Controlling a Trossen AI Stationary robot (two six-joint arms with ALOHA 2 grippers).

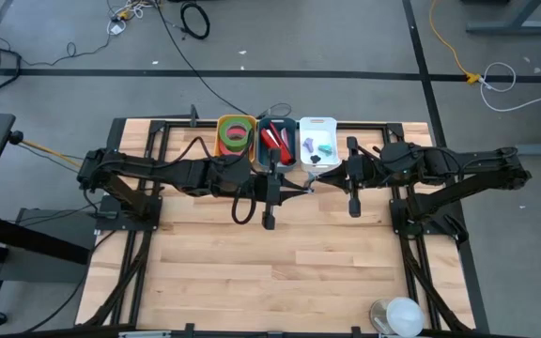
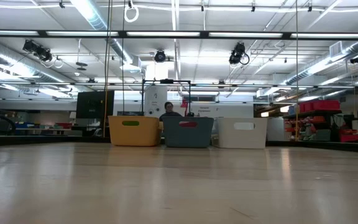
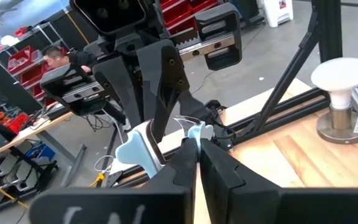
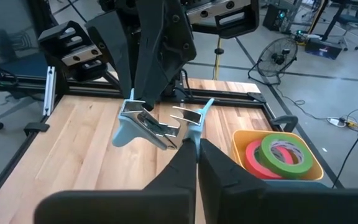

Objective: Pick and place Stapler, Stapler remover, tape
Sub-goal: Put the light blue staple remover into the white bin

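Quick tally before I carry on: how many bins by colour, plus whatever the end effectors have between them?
Yellow bin: 1
Blue-grey bin: 1
White bin: 1
Staple remover, light blue, gripped by the left end effector and the right end effector: 1
Total: 4

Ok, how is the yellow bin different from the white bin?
The yellow bin holds tape rolls, green on pinkish-red; the white bin holds small loose items, one teal and one purple. Seen from above, the yellow bin is on the left arm's side of the grey bin and the white bin is on the right arm's side. Both are the same shape and stand in one row at the table's far edge.
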